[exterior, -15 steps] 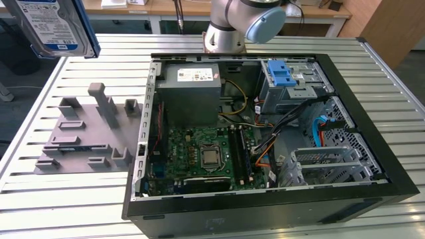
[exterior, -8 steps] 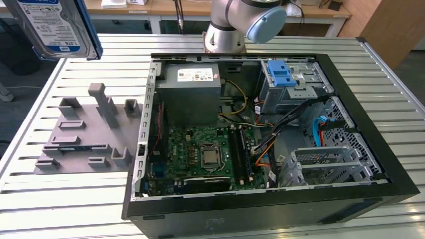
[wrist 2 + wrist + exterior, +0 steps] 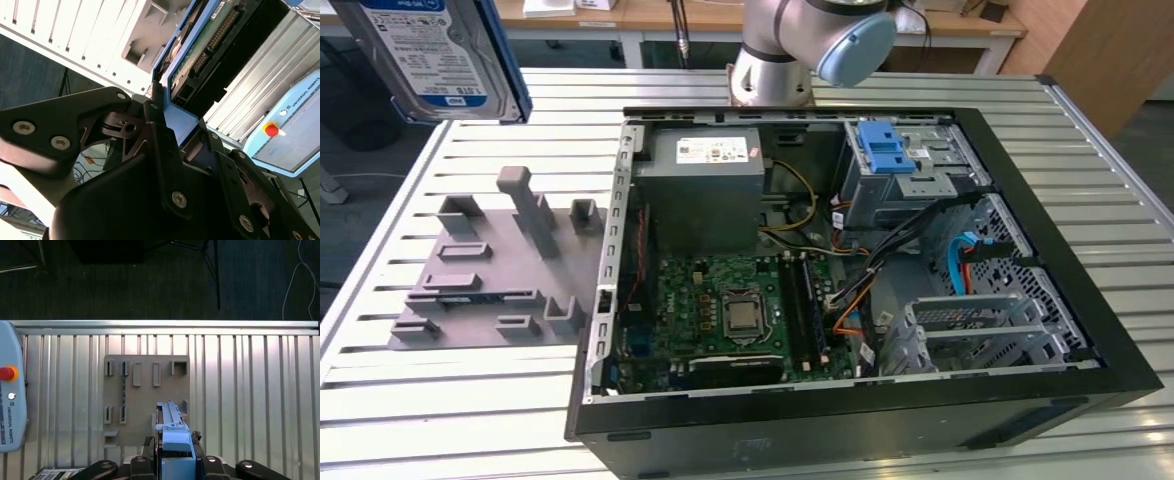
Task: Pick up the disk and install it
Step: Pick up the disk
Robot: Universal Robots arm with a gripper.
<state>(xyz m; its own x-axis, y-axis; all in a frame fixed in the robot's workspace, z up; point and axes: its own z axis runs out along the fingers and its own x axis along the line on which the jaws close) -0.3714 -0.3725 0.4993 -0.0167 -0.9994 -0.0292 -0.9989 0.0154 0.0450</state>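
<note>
The claw (image 3: 174, 455) grips the disk (image 3: 170, 422) by its blue side rails, holding it edge-on in the air over the grey fixture plate (image 3: 145, 400). In the exterior view the disk (image 3: 434, 50) hangs at ten o'clock from the open computer case (image 3: 854, 425), which rests on the slatted worktop (image 3: 454, 400).

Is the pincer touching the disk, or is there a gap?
Touching. In the second wrist view the pincer is shut on the disk, with its black fingers pressing on the disk's sides and no gap.

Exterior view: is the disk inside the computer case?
No, the disk is at the exterior view's left, outside the computer case.
</note>
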